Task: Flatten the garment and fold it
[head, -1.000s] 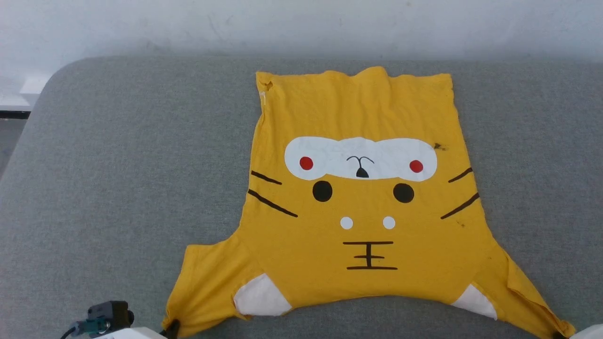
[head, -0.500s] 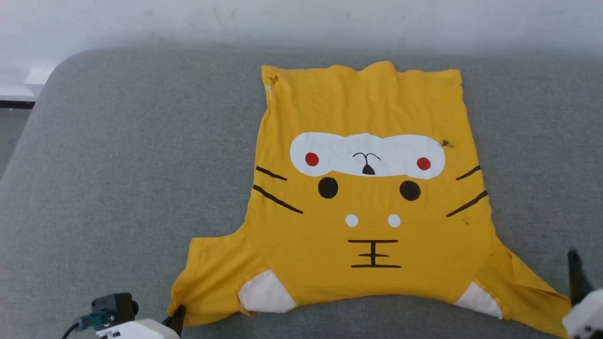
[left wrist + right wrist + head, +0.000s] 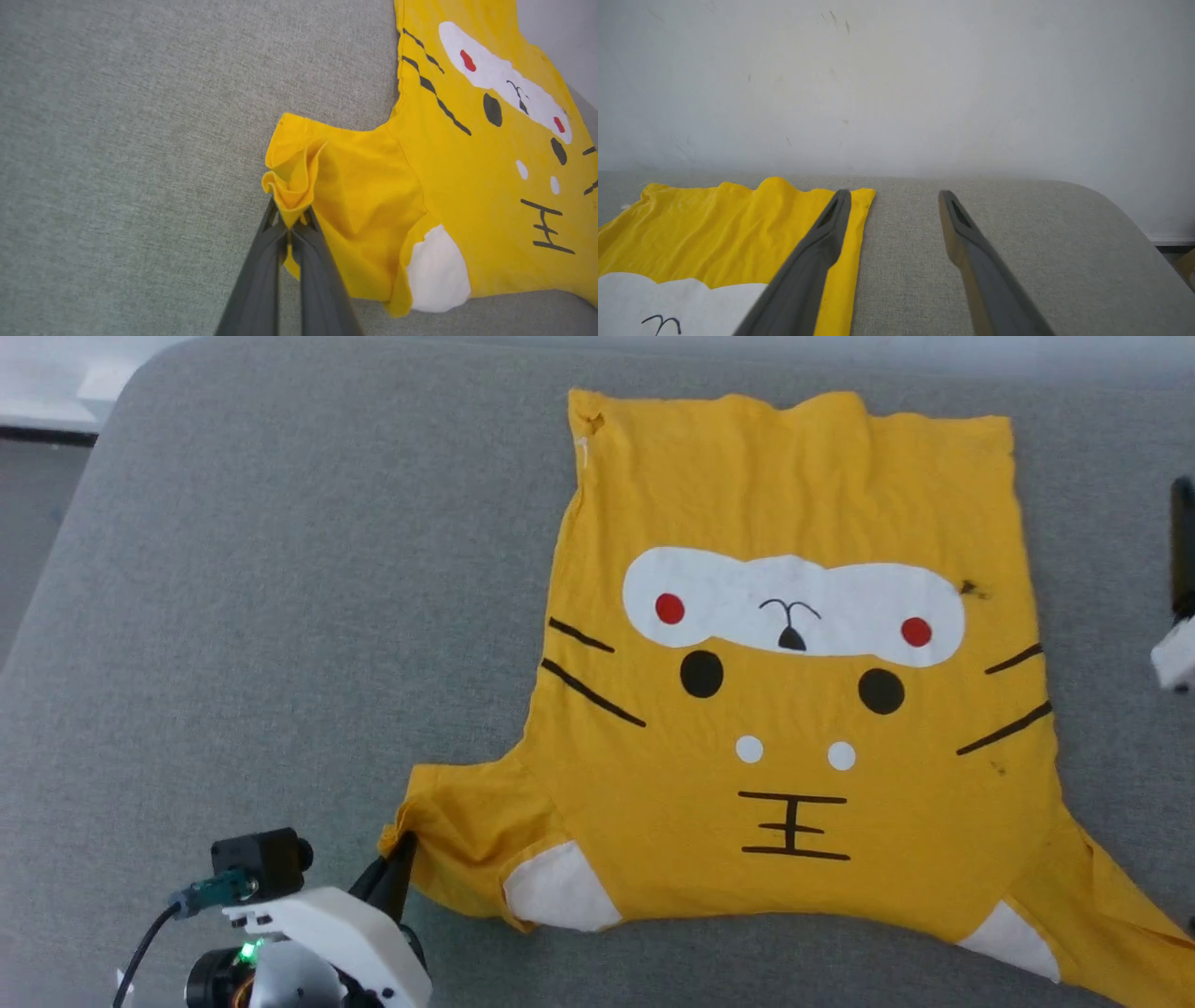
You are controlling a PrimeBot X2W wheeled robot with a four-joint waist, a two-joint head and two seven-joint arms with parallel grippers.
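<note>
Head view: yellow cartoon-face T-shirt (image 3: 794, 709) lies print-up and mostly flat on the grey fabric surface (image 3: 280, 616), hem far, with the left pincer (image 3: 403, 847) at its near-left sleeve (image 3: 467, 831). Left wrist view: that pincer's clamped on the bunched sleeve edge, I'd guess to tug it flat. Right wrist view: right pincer (image 3: 894, 193) hangs open and empty by the far-right hem corner.

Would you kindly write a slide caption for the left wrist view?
The left gripper pinches the bunched sleeve hem of the yellow T-shirt lying on grey fabric.
</note>
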